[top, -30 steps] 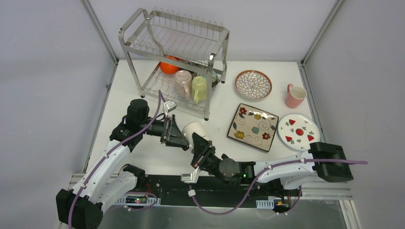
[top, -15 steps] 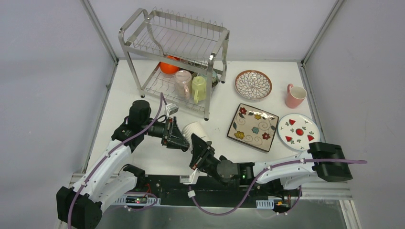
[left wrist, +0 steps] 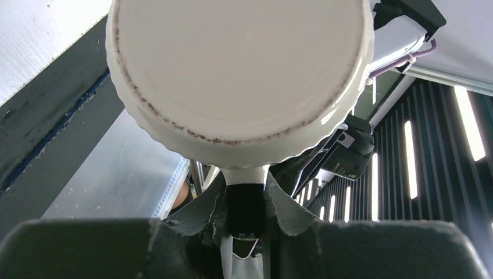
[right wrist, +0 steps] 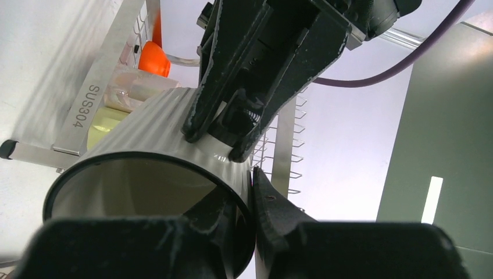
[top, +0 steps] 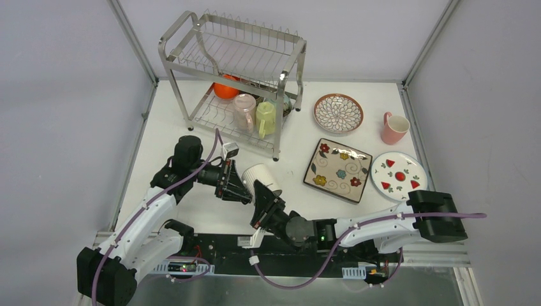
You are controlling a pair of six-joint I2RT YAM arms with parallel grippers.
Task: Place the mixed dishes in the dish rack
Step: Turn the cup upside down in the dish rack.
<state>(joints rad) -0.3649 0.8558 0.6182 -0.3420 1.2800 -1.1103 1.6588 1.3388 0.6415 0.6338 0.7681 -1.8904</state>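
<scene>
Firmly, both arms' fingers (left wrist: 286, 210) pinch white mug (top: 263, 176).

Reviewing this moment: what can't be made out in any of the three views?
- Top external: what lies behind the yellow-green mug on the dish rack's lower shelf. The upper tier and a post cover it.
- Left wrist: nearly everything beyond the white mug, whose base fills the view.
- Right wrist: most of the rack, blocked by the left gripper. The mug's inside bottom is too dark.
</scene>
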